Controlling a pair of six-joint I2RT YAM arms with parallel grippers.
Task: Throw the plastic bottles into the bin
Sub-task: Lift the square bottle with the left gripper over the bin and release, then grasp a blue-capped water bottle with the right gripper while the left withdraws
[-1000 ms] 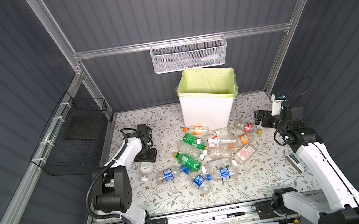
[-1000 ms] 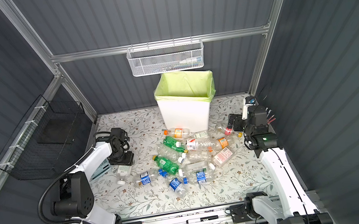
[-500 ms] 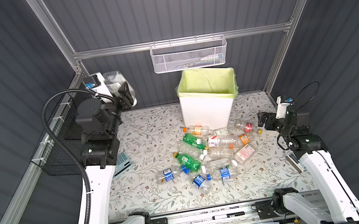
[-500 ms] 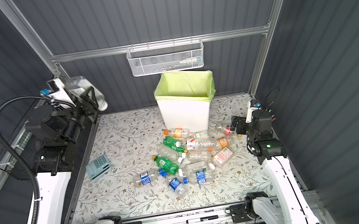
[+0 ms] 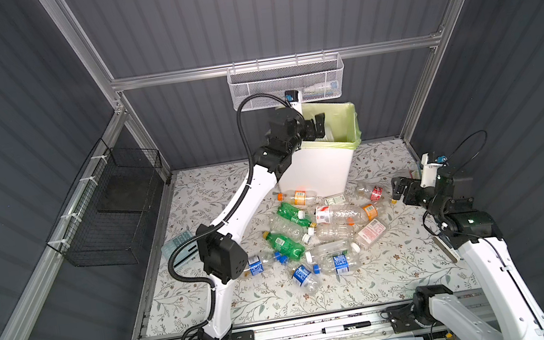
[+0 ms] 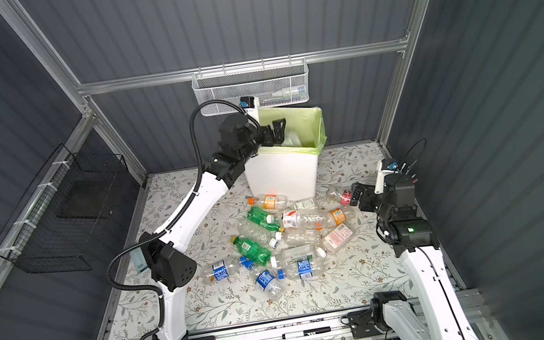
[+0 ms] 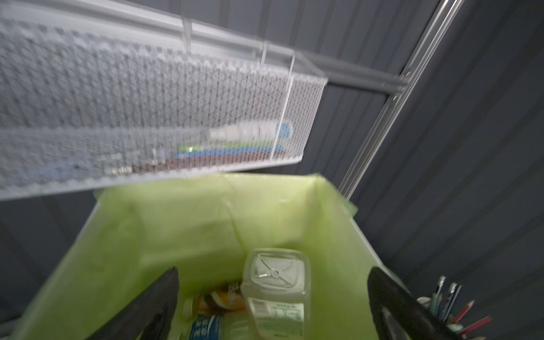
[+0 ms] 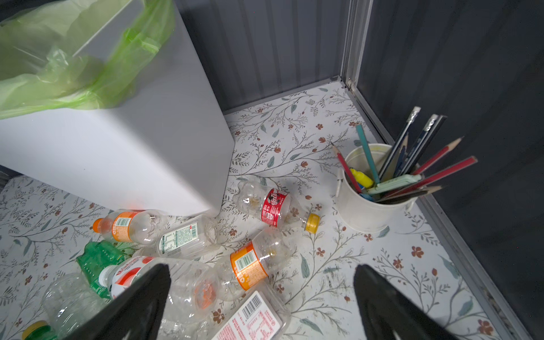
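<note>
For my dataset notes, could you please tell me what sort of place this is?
Probably a robot lab test cell: dark corrugated walls on an aluminium frame, two white robot arms at a floral table, and plastic bottles scattered before a lined bin.

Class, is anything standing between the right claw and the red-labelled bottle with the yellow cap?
Nothing visible does: the open right claw hangs near the red-labelled bottle; the orange-labelled bottle and the pencil cup sit aside.
</note>
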